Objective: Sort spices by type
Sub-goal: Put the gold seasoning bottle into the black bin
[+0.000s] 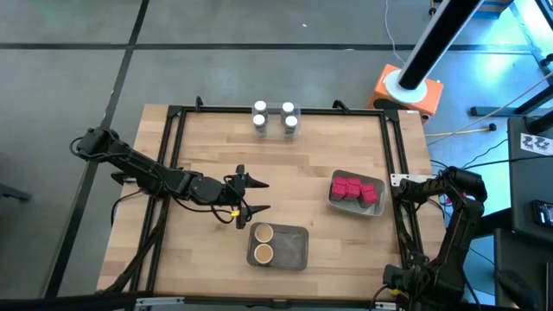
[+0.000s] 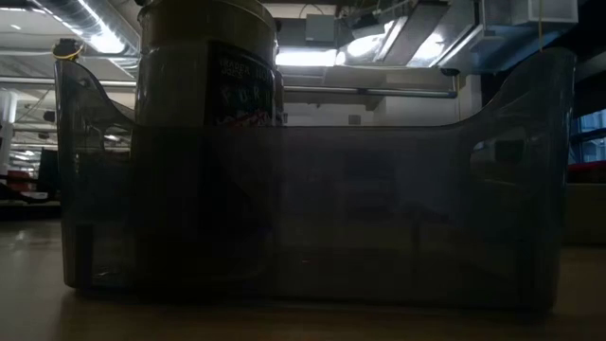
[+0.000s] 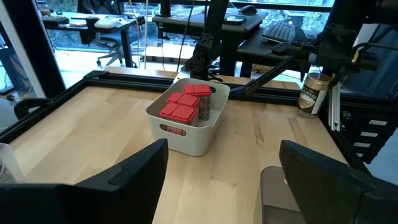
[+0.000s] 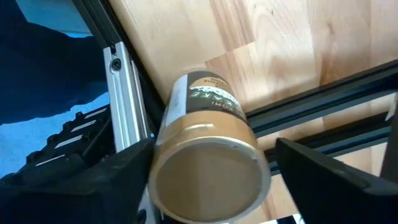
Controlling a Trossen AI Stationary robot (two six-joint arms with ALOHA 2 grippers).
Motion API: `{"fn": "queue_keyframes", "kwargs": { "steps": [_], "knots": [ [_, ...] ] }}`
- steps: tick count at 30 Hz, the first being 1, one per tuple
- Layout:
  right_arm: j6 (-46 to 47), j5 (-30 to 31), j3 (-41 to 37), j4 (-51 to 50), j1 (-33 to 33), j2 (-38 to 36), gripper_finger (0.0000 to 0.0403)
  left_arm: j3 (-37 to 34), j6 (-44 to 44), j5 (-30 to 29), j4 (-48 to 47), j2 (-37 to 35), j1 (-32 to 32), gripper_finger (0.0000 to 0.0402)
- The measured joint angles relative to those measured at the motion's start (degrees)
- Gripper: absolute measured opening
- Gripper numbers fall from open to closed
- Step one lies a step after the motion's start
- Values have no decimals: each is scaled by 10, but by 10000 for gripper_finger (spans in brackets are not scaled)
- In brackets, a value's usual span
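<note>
Four white-capped jars (image 1: pixel 275 119) stand at the table's far edge. Red packs (image 1: pixel 355 189) fill a grey tray (image 1: pixel 377 207) on the right; they also show in the left wrist view (image 3: pixel 185 102). Two tan-topped jars (image 1: pixel 263 242) stand in a tray (image 1: pixel 294 246) near the front edge. Another tan-topped jar (image 4: pixel 205 168) stands upright by the right frame rail (image 4: pixel 127 93). My right gripper (image 4: pixel 211 180) points down over that jar, open, with one finger on either side of its lid. My left gripper (image 1: pixel 257 197) hangs open above the table's middle, holding nothing.
A black frame rail (image 1: pixel 177 155) runs round the tabletop. In the low view a clear tray wall (image 2: pixel 379 218) fills the picture, with one jar (image 2: pixel 204 95) behind it. An orange base (image 1: pixel 406 91) with a pole stands off the far right corner. Bare wood lies at the table's left.
</note>
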Motion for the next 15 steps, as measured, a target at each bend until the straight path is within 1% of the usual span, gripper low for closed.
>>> {"fn": "queue_keyframes", "kwargs": {
  "steps": [3,4,12,15],
  "knots": [
    [-1,-1,0,-1,0,0,278,0,0,0,0,0,0,292],
    [-1,0,0,-1,0,0,268,0,0,0,0,0,0,292],
    [4,7,0,1,0,0,268,0,0,0,13,0,-5,292],
    [6,0,0,1,-6,0,268,0,-2,1,13,0,-5,292]
  ]
}}
